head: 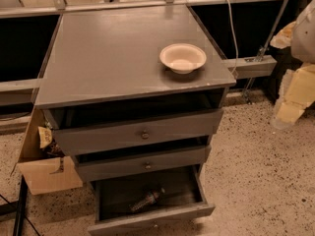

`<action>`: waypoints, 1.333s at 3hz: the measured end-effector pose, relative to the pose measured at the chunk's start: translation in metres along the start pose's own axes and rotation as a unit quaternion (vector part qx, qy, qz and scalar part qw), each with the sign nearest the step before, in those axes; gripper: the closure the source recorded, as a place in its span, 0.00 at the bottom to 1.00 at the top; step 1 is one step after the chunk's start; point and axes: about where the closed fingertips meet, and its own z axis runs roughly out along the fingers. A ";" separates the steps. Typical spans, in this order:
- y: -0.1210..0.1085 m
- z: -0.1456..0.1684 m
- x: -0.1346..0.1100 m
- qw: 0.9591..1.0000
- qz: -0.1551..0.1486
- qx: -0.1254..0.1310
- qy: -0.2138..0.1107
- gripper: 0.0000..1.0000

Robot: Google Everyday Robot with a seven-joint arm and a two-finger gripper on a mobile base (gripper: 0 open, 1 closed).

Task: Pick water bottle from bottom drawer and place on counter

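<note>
Now, in the camera view, the bottom drawer (147,221) stands pulled out. The water bottle (146,199) lies on its side on the dark drawer floor, slanted, with its cap towards the right. On the grey tabletop (108,58) a pale bowl (182,58) sits near the front right corner. The pincer (288,109) hangs at the right edge over the speckled floor (256,171), well apart from the cabinet. It is fully open, and it holds nothing that shows.

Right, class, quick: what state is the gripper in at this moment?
Gripper: at the right edge of the view; fully open. It does not hold the water bottle, which lies in the bottom drawer.
</note>
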 end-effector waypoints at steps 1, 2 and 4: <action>0.000 0.000 0.000 1.000 0.000 0.000 0.000 0.00; 0.008 0.022 0.005 1.000 0.007 -0.002 -0.017 0.00; 0.063 0.138 0.021 0.996 0.032 -0.025 -0.075 0.00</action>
